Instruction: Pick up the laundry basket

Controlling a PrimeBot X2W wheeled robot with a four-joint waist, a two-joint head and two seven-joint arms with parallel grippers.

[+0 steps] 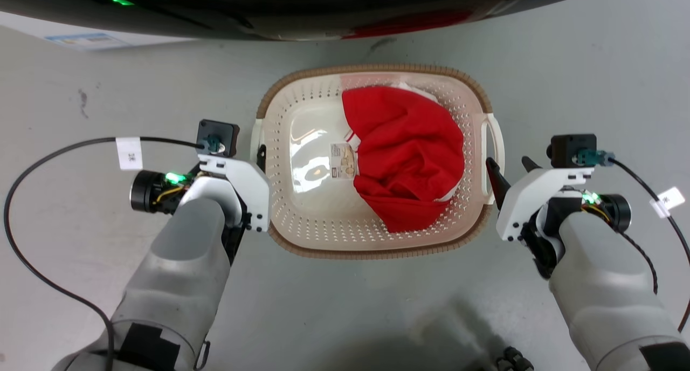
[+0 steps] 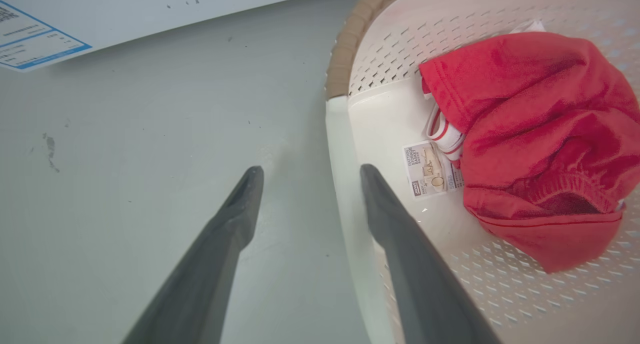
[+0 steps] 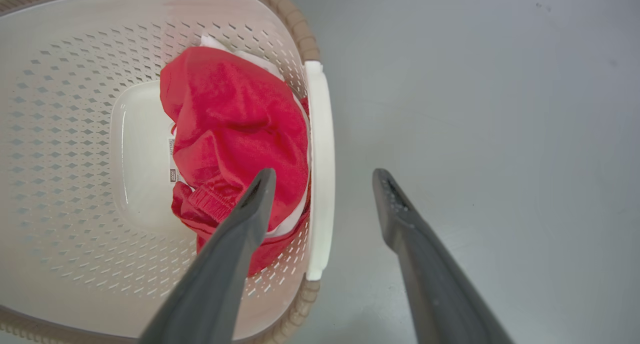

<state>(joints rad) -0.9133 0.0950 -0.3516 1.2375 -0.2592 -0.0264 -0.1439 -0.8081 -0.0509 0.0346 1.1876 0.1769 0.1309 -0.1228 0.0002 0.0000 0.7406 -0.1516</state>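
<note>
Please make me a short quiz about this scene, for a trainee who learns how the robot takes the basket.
1. What lies in the laundry basket? A) a red garment B) a blue towel C) nothing
2. True or false: the left gripper and the right gripper are both shut.
3. Fill in: the red garment lies nearer the robot's ____ gripper.

Key
1. A
2. False: both are open, at the left handle and the right handle.
3. right
</note>
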